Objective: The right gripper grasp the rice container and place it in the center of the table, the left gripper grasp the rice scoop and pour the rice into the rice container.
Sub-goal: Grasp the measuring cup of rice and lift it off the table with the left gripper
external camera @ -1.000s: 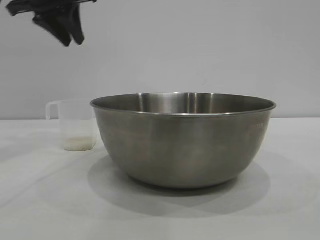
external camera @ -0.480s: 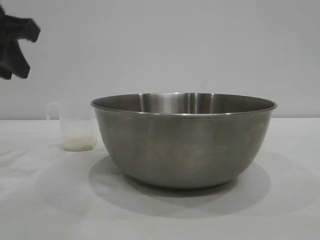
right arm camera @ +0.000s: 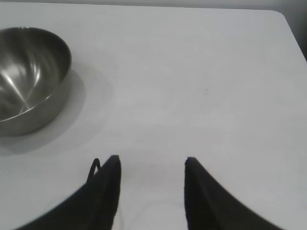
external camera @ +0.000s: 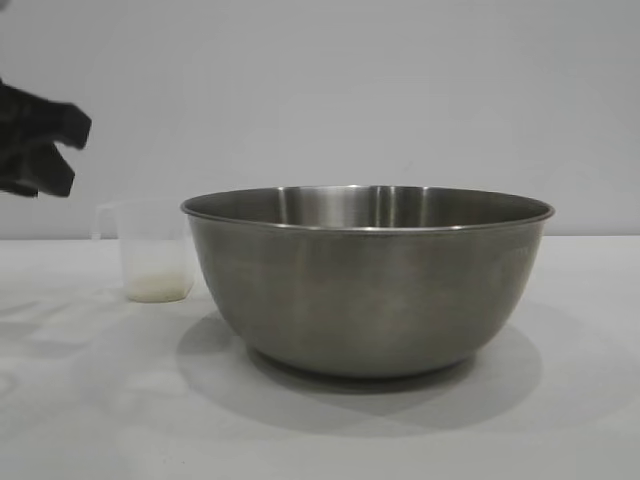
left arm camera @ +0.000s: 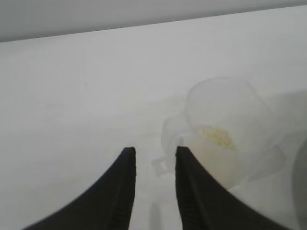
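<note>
- Centrally on the white worktop (external camera: 80, 400), the rice container (external camera: 366, 280) is seen standing upright.
- Just left of it, the rice scoop (external camera: 155, 250) is set upright, with rice (left arm camera: 218, 136) at its bottom.
- Left tool (left arm camera: 154, 153) is held above the scoop's handle, fingers slightly apart, empty.
- Right tool (right arm camera: 152, 165) is kept well right of the container, fingers apart, empty.
</note>
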Tool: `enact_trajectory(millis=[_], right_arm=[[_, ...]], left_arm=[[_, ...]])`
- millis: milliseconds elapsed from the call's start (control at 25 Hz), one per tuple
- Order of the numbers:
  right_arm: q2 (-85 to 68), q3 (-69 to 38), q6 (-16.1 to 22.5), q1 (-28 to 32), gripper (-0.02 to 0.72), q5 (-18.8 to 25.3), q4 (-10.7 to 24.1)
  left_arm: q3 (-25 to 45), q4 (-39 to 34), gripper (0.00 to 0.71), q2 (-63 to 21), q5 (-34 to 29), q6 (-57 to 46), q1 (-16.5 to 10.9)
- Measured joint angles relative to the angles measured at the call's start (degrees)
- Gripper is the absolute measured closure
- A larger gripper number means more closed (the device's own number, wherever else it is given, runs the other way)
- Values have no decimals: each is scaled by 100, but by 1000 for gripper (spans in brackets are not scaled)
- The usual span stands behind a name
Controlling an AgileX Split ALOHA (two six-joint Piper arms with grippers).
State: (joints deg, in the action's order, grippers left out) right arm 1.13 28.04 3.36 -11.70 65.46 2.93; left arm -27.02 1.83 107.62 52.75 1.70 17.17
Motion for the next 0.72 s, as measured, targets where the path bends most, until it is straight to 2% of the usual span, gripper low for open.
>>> enact_trajectory(millis=[200, 360, 720], right_arm=[[0, 0, -10, 0, 441, 0, -10], [0, 0, -15, 0, 441, 0, -22], [0, 0, -24, 0, 441, 0, -25]], left_arm=[[0, 13, 552, 462, 758, 0, 0], [0, 150, 552, 649, 1070, -9, 0], [-152, 257, 552, 1100, 1232, -9, 0]])
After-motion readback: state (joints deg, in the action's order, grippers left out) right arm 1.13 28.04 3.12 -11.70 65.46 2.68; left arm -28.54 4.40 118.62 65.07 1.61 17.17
